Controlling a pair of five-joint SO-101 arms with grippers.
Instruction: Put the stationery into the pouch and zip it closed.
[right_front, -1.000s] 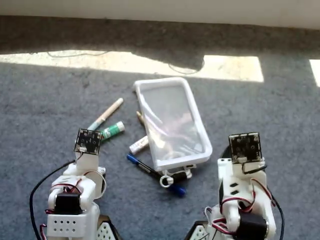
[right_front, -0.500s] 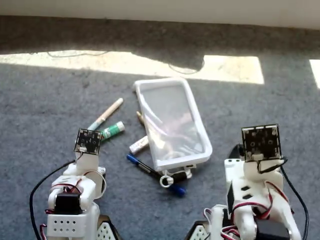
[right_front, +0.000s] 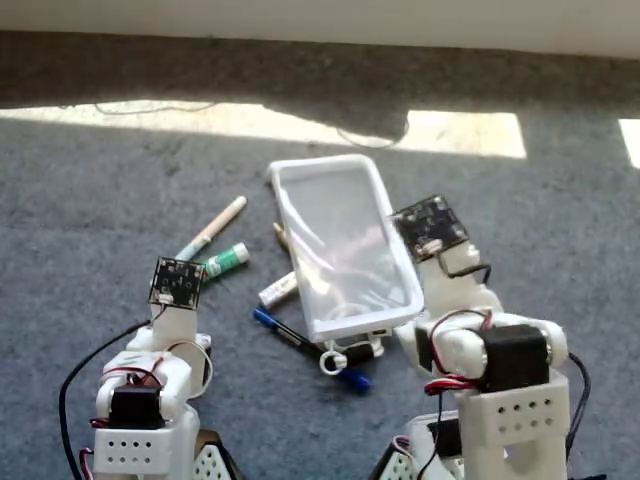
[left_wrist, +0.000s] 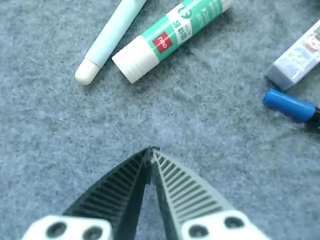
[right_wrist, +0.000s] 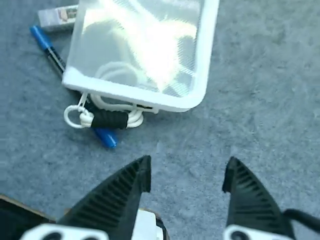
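High view, pouch: The clear pouch (right_front: 340, 215) lies flat on the grey carpet (right_front: 120, 190), out in front of the two arms.
High view, stationery: A pale pen (right_front: 212, 228), a glue stick (right_front: 226, 259), an eraser (right_front: 278, 289) and a blue pen (right_front: 300, 342) all lie outside the pouch, on the left arm's side.
High view, arms: The left arm (right_front: 150, 390) sits near the glue stick. The right arm (right_front: 480, 350) leans over the pouch's right edge.
Left wrist view, gripper: The left gripper (left_wrist: 151, 150) is pinched tight with nothing in it, over bare carpet. The glue stick (left_wrist: 170, 35) and pale pen (left_wrist: 107, 40) are near it.
Right wrist view, gripper: The right gripper (right_wrist: 189, 162) is spread wide and holds nothing. It hangs over the carpet just beside the pouch's near end, where a white cord (right_wrist: 100, 118) is tied.
Step in hand: I think the right arm is getting ready to take hold of the blue pen.
How to do it well: Grab the white rim or the cord, not the slippery clear middle. Keep off the blue pen under the cord. Hold the pouch steady. The left gripper must open up first, then pick the glue stick by its middle.
Not sure: I cannot tell if the zip is open.
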